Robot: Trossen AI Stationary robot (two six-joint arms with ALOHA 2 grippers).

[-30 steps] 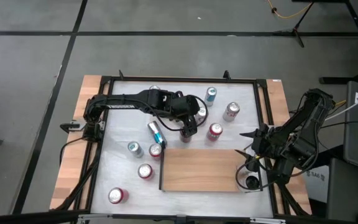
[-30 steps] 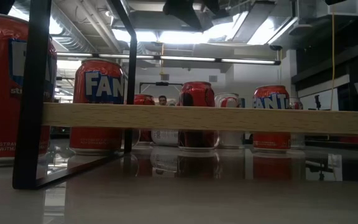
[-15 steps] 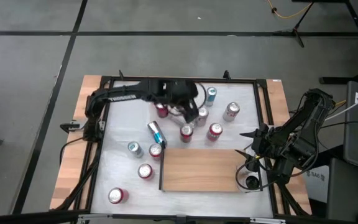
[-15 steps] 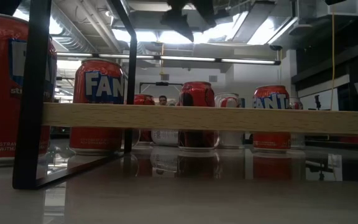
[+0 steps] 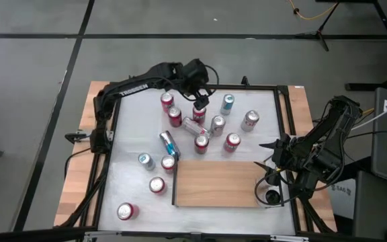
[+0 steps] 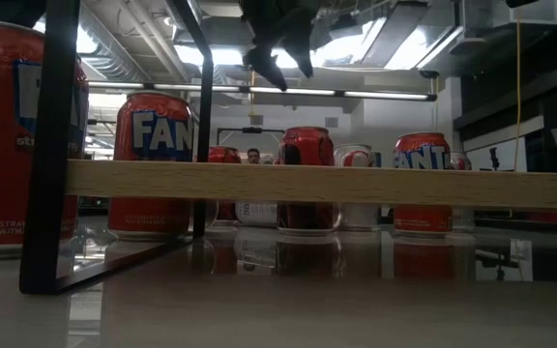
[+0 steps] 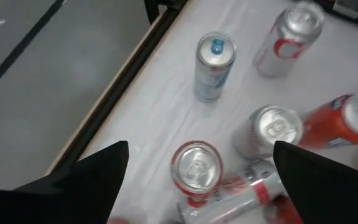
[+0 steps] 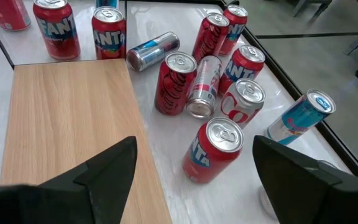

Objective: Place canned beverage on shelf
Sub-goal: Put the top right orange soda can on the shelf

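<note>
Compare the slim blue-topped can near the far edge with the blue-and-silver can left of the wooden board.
The slim blue-topped can stands upright; the blue-and-silver can lies on its side. The first is beside the silver cans at the far side; the second lies closer to the light wooden shelf board. Both are slim and rest on the white tabletop, off the shelf.

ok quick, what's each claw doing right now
Left claw: open, empty, above the cans at the table's far side.
Right claw: open, empty, waiting at the shelf's right end.

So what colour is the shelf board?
Light-brown wood shelf, clearest in the right wrist view.
</note>
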